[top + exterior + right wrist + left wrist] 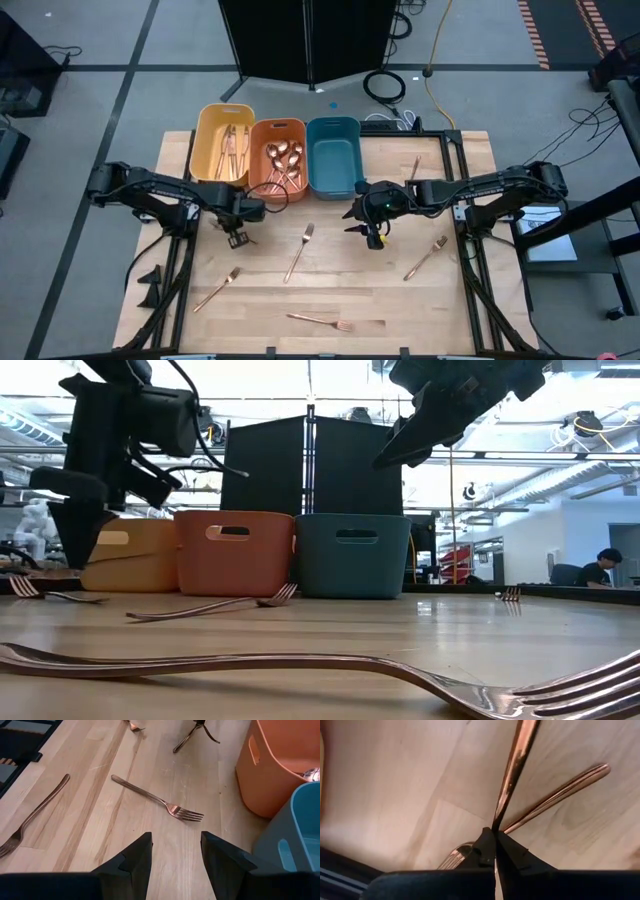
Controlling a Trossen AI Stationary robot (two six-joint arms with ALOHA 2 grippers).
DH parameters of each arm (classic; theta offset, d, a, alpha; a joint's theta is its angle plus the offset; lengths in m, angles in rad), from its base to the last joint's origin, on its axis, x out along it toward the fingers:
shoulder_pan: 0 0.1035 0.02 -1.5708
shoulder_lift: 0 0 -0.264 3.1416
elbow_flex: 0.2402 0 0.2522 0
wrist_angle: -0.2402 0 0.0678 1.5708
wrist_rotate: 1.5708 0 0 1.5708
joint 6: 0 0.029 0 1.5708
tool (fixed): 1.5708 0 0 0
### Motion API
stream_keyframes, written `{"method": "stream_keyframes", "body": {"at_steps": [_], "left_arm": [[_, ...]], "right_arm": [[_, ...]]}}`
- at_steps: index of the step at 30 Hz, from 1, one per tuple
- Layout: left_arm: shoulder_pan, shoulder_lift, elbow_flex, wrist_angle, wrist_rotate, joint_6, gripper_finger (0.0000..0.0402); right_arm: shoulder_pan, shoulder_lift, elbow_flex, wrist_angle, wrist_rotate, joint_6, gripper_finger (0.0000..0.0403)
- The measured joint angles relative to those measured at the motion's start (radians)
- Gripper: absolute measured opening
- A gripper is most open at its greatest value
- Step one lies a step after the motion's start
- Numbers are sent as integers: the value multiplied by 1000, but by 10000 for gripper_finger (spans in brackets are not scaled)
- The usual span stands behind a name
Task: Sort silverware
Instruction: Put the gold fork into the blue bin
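Silverware is partly sorted from where I sit. The yellow bin (224,142) already holds several slim pieces that look like knives, and the orange bin (278,152) holds a cluster of spoons. The teal bin (333,152) looks empty to me, so I judge that no forks are in it yet.

What is left lies loose on the tabletop (330,300). I count one fork in the middle (299,251), one toward the near left (217,289), one along the near edge (320,320), one on the right side (425,258), and one more piece up beside the teal bin on the right (415,169), too small for me to name.

My left claw (238,238) is closed on a copper handle (512,770); the left wrist view shows its tips pinched on the end of that piece, with another handle (557,797) lying on the wood beneath. I cannot tell whether the gripped piece is a fork or something else. That claw sits just in front of the yellow bin.

My right claw (372,235) hangs in front of the teal bin with its fingers apart and nothing between them; the middle fork (160,799) lies ahead of it in the right wrist view.

By my reckoning the knives and spoons are mostly done, and the forks remain.
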Motion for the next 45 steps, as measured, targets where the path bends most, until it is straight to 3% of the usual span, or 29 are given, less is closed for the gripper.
{"method": "stream_keyframes", "body": {"at_steps": [7,17,23,29,40,45], "left_arm": [[-58,0,48,-6,2,58,1],[-155,0,253,4,-70,162,1],[-158,12,212,200,-67,188,0],[-166,80,184,269,-11,408,3],[-164,219,183,265,-70,554,104],[-161,265,182,265,-70,633,120]], "right_arm": [[0,0,0,-2,0,0,160],[0,0,0,-1,0,-6,160],[0,0,0,-1,0,-7,160],[0,0,0,-6,0,-5,160],[0,0,0,-13,0,0,160],[0,0,0,-13,0,0,160]]}}
